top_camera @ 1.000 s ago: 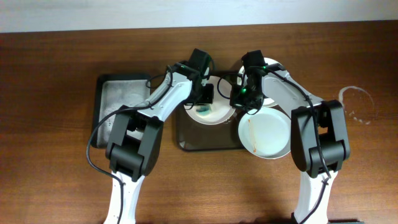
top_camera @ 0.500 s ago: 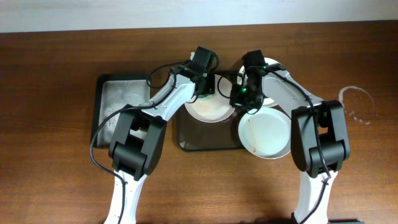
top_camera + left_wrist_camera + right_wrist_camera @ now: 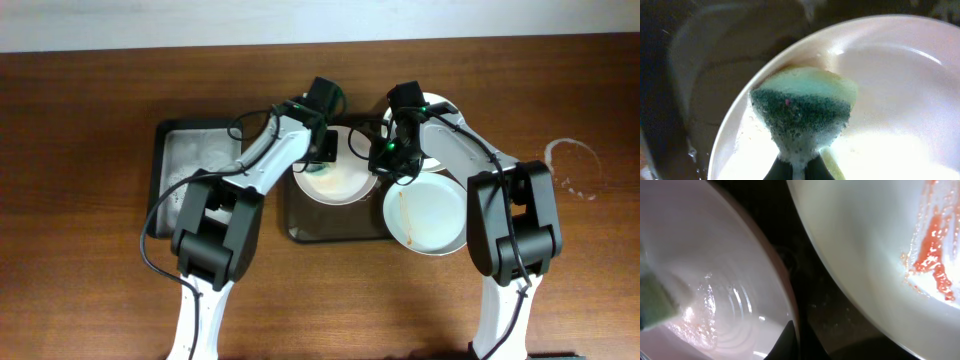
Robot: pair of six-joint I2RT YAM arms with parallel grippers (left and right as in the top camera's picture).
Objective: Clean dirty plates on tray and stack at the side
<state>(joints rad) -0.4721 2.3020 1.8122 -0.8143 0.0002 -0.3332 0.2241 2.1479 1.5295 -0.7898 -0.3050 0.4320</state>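
My left jaws pinch a sponge (image 3: 802,107) onto the face-up plate (image 3: 900,100) over the tray (image 3: 330,228); right jaws clamp its rim.

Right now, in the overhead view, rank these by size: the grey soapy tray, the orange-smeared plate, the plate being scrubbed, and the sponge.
1. Grey soapy tray.
2. Orange-smeared plate and scrubbed plate, which look alike.
3. Sponge, smallest.
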